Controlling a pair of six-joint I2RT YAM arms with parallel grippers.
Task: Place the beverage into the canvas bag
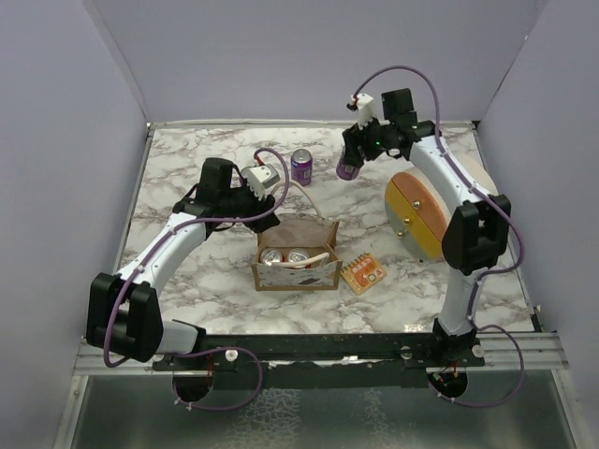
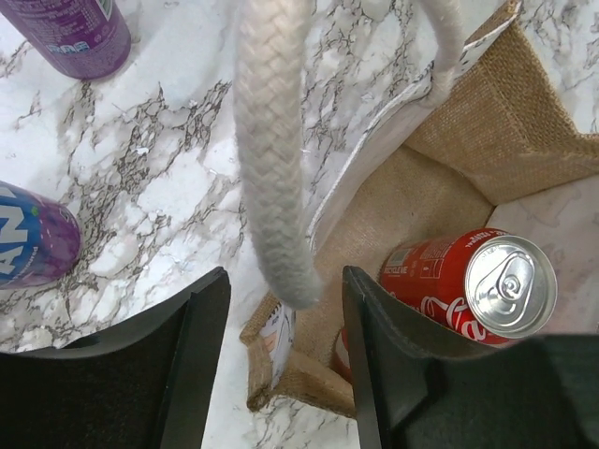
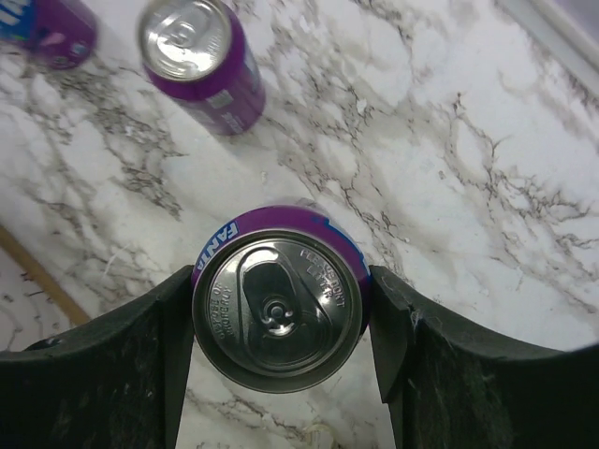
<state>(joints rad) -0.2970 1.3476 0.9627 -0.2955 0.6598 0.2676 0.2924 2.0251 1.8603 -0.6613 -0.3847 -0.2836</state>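
Observation:
The tan canvas bag (image 1: 295, 267) stands open at the table's middle, with two red cola cans (image 1: 284, 255) upright inside. My right gripper (image 1: 354, 154) is at the back, shut on a purple Fanta can (image 1: 348, 169) and holding it above the marble. In the right wrist view both fingers press the can's sides (image 3: 281, 309). My left gripper (image 1: 267, 201) hovers at the bag's back left edge. In the left wrist view its fingers (image 2: 211, 309) stand apart, with the white rope handle (image 2: 271, 168) hanging loose between them. A red can (image 2: 468, 285) and the bag's inside (image 2: 412, 206) show below.
A second purple can (image 1: 301, 166) stands at the back, also in the right wrist view (image 3: 201, 61). Another purple can (image 2: 28, 234) stands behind the bag. An orange snack packet (image 1: 363, 274) lies right of the bag. A round wooden drawer box (image 1: 416, 215) stands on the right.

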